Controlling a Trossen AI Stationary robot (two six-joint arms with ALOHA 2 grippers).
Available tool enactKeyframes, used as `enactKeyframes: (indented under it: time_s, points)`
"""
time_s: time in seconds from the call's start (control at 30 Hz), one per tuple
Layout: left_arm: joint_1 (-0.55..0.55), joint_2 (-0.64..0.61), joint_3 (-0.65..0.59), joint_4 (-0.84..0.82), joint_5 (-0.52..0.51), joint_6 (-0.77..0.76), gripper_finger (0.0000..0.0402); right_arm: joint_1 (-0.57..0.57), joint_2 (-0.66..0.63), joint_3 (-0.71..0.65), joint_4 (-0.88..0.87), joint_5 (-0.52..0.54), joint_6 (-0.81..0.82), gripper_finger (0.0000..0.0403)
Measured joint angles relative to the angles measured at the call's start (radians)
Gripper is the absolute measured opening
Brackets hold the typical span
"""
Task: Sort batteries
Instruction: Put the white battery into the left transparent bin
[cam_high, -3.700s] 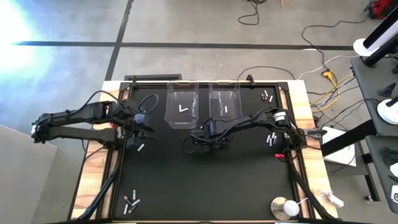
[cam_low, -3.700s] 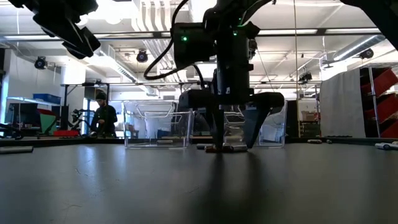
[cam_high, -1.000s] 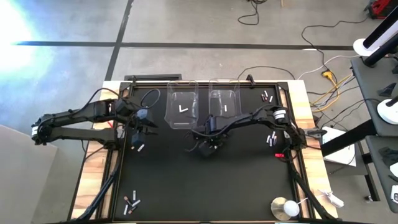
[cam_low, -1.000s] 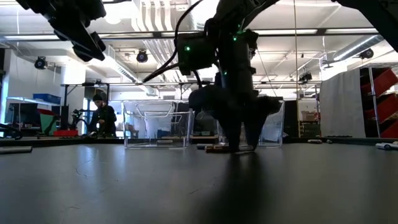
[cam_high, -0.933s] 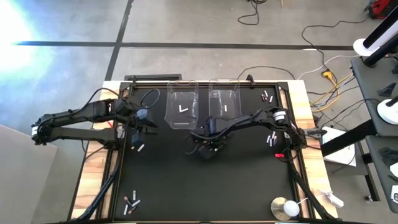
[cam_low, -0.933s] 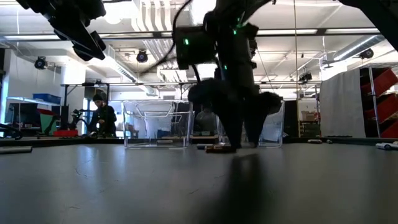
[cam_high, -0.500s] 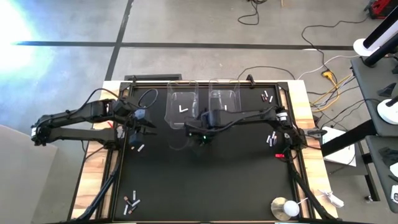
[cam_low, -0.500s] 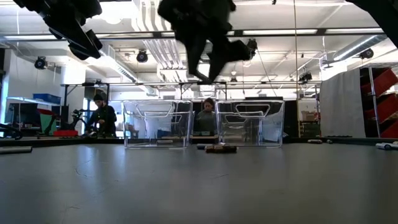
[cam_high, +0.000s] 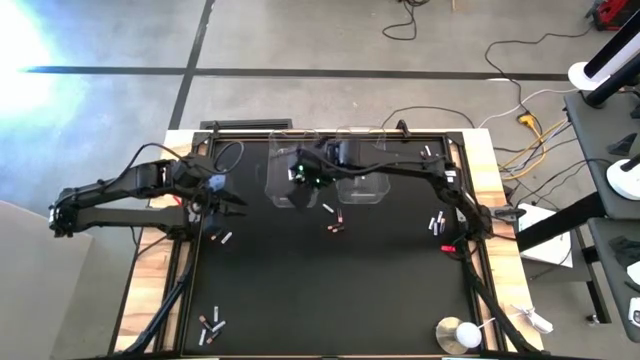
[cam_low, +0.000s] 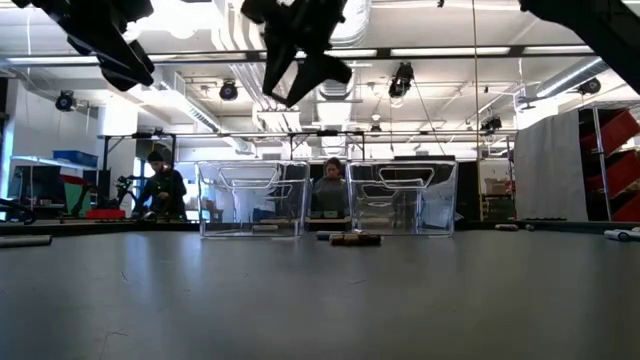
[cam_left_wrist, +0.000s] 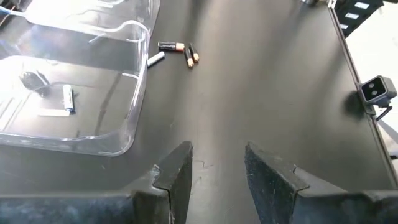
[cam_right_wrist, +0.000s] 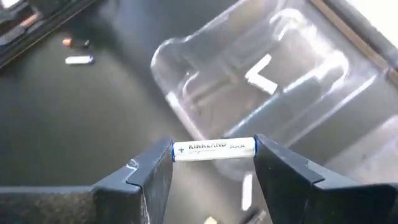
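We see right gripper (cam_right_wrist: 213, 163) clamped on white battery (cam_right_wrist: 213, 148) above left clear bin (cam_high: 291, 172), worktop (cam_high: 330, 290) 12 o'clock. Left gripper (cam_left_wrist: 217, 163) parted, empty, 9 o'clock.

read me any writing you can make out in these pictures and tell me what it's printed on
"KIRKLAND AAA", with a plus sign at one end: on the white battery held end to end by the right gripper above a clear bin.
The other batteries on the table are too small to read.
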Motion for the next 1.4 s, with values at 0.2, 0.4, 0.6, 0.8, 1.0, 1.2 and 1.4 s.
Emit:
enactKeyframes:
  time_s: [0.2, 0.4, 0.6, 0.8, 1.0, 1.2, 1.4]
  points:
    - [0.0, -0.012, 0.0, 0.0, 0.0, -0.037, 0.0127, -0.059, 0.034, -0.011, 0.122, 0.001, -0.253, 0.0196]
    - [0.0, -0.015, 0.0, -0.001, 0.0, -0.091, 0.0127, -0.125, 0.068, -0.014, 0.162, -0.072, -0.414, 0.0196]
    - [0.0, -0.009, 0.0, -0.001, -0.015, -0.125, 0.0127, -0.171, 0.13, -0.015, 0.209, -0.163, -0.553, 0.0196]
    - [0.0, 0.017, 0.0, -0.001, -0.044, -0.156, 0.0127, -0.206, 0.21, 0.0, 0.206, -0.166, -0.56, 0.0196]
    - [0.0, 0.051, 0.0, 0.0, -0.053, -0.184, 0.0127, -0.219, 0.252, 0.021, 0.193, -0.186, -0.645, 0.0196]
    - [0.0, 0.069, 0.0, 0.019, -0.077, -0.199, 0.0127, -0.227, 0.272, 0.02, 0.175, -0.193, -0.654, 0.0196]
    - [0.0, 0.082, 0.0, 0.056, -0.079, -0.201, 0.0127, -0.226, 0.299, 0.02, 0.173, -0.192, -0.622, 0.0196]
